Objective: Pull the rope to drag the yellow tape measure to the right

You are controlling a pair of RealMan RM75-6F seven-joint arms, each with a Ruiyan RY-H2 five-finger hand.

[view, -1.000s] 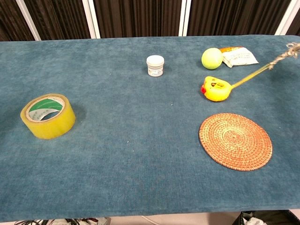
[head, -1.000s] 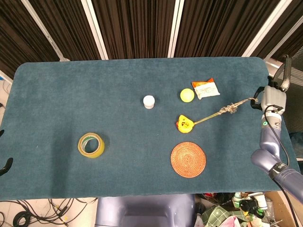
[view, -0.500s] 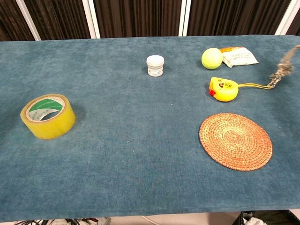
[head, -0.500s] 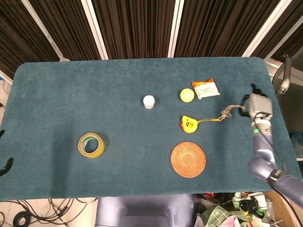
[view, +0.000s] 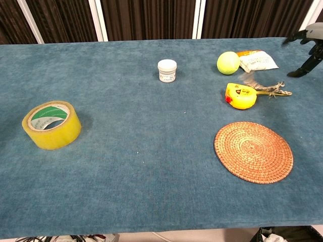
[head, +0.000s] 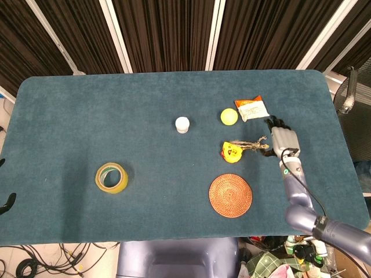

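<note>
Yellow tape measure (head: 231,152) and loose rope (head: 253,145) lying on the table (head: 87,116), toward its right edge.

The table is covered in a napped teal cloth with rounded corners. A flat round mat (head: 230,195) of coiled woven fibre is set near the front edge, right of centre. A roll of glossy yellowish packing tape (head: 111,177) is laid flat toward the front left. The right hand (head: 283,139) is held over the cloth just right of the rope's end, fingers spread wide and nothing gripped; only the left hand's fingertips are seen, at the far left. A crinkled orange-and-white packet (head: 251,108) and a smooth yellow ball (head: 229,116) are placed behind the tape measure. The tape measure is a rounded yellow case with red markings; the frayed, knotted tan rope is trailed slack from it rightward. A small white jar (head: 182,124) is stood near the centre.
</note>
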